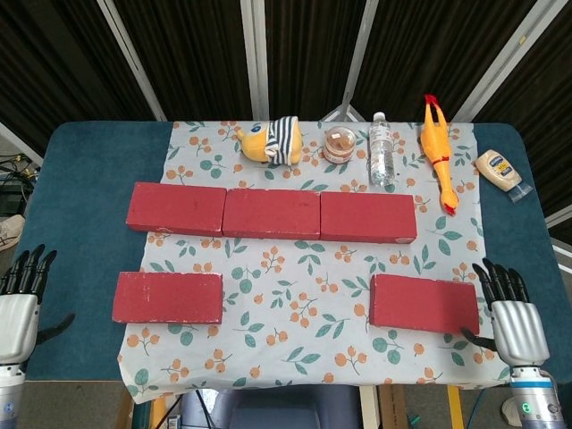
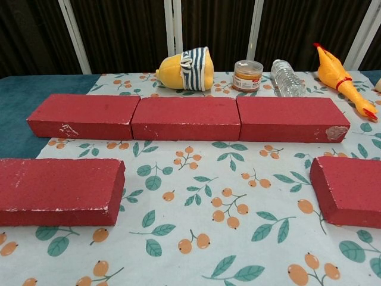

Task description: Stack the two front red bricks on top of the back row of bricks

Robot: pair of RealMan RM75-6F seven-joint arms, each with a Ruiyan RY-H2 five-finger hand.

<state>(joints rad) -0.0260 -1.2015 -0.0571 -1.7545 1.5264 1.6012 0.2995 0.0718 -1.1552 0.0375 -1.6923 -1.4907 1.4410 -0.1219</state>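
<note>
Three red bricks lie end to end as the back row (image 1: 271, 213) (image 2: 186, 117) across the patterned cloth. The front left brick (image 1: 167, 297) (image 2: 57, 191) and the front right brick (image 1: 423, 304) (image 2: 349, 189) lie flat nearer me. My left hand (image 1: 20, 307) hovers at the table's left front edge, fingers apart, well left of the front left brick. My right hand (image 1: 513, 316) is just right of the front right brick, fingers spread, its thumb near the brick's corner. Both hands hold nothing. The chest view shows neither hand.
Behind the back row stand a striped yellow plush toy (image 1: 270, 141), a small jar (image 1: 339, 145), a water bottle (image 1: 382, 149), and a rubber chicken (image 1: 438, 150). A mayonnaise bottle (image 1: 499, 169) lies at the far right on the blue table (image 1: 80, 179).
</note>
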